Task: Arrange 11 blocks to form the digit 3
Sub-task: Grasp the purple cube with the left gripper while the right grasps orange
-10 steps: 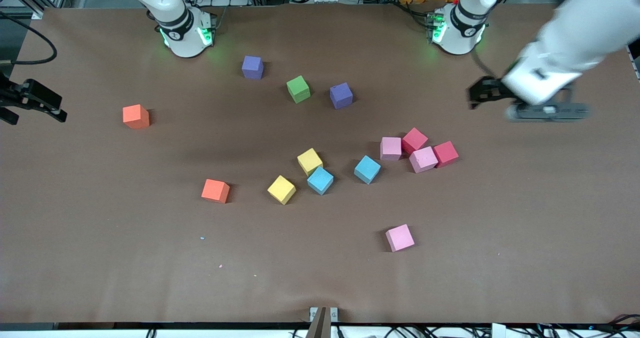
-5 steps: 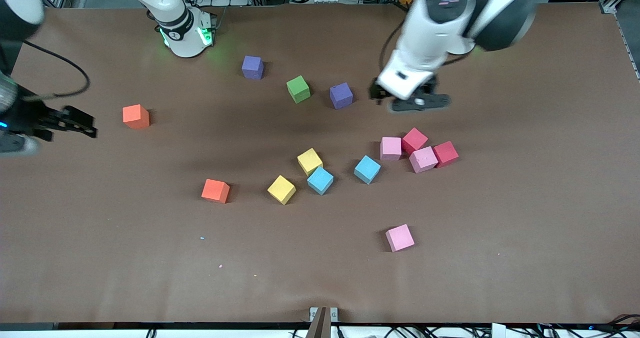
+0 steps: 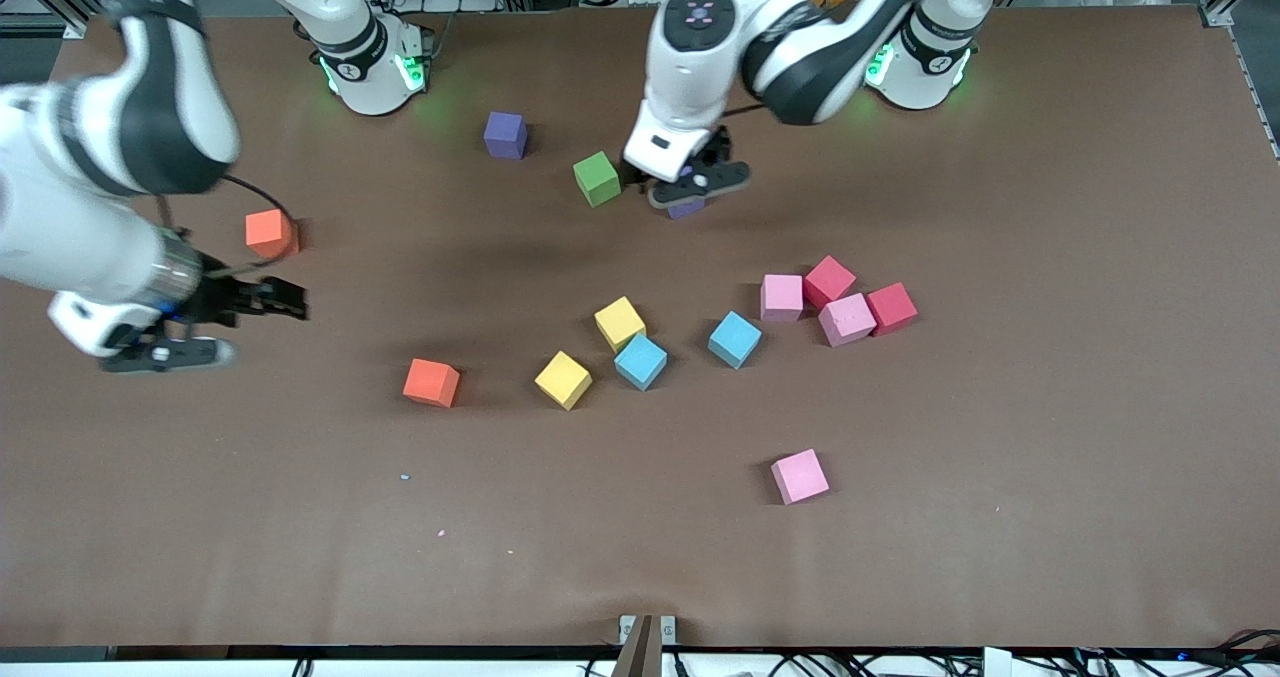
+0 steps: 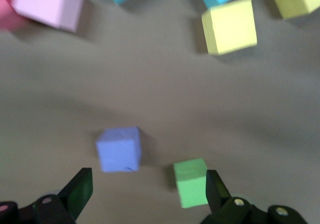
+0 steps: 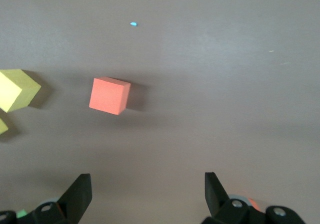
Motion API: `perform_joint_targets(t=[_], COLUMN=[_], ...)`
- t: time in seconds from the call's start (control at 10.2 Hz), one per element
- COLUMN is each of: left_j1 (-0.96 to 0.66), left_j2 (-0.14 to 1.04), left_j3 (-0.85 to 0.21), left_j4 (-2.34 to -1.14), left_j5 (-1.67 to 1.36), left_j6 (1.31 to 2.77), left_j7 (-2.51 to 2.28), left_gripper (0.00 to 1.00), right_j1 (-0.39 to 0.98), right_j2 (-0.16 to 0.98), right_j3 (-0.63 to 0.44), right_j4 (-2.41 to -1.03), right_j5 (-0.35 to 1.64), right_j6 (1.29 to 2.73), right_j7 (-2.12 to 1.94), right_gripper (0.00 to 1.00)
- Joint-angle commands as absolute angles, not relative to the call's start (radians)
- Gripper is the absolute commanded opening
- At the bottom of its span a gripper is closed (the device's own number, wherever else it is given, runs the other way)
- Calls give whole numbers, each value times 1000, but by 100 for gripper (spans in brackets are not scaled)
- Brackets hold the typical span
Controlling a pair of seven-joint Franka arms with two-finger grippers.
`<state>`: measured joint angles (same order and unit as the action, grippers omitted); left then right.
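**Scattered cubes on a brown table**

A matte brown table [image 3: 1050, 457] carries loose cubes, none stacked. Nearest the robot bases sit a purple cube [image 3: 505, 135], a green cube [image 3: 597, 178] and a second purple cube [image 3: 686, 206], partly hidden. Toward the right arm's end lie two orange cubes [image 3: 271, 233] [image 3: 431, 382]. In the middle, two yellow cubes [image 3: 620, 323] [image 3: 563, 379] and two light blue cubes [image 3: 640, 361] [image 3: 735, 339] cluster. Toward the left arm's end, two pink cubes [image 3: 781, 297] [image 3: 847, 319] and two red cubes [image 3: 829, 281] [image 3: 891, 308] touch. A lone pink cube [image 3: 799, 476] lies nearest the front camera.
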<state>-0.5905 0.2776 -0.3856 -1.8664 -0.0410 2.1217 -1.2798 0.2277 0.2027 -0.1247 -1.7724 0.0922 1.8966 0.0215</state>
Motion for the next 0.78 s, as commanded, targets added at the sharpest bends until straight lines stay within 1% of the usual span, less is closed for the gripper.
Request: perform_joint_targets(t=[0.0,0.2,0.39,0.49,0.68], left_j1=[-675,-678,-651,-647,-649], left_j2=[365,359,315,308,313], left_j3=[-371,-371,-371,-371,-371], left_j4=[-1853,-1867,-1963,-2003,-2066], left_j5=[-28,8,15,31,37], left_j6=[2209,2198,2198,2198,2238], left_j7=[-1440,-1468,-1460,-1460,-1460], left_gripper=[100,100,100,100,100], right_j1=[323,356,377,400,397], right_j2=[253,328,394,420,487], right_j3=[-126,-126,-126,-126,-126], right_j4=[-1848,-1848,-1852,-1852,-1852], right_j5=[100,100,106,106,107], right_j6=[2024,2092,2159,2190,2282], right_j7=[136,149,207,230,256], right_gripper=[100,100,100,100,100])
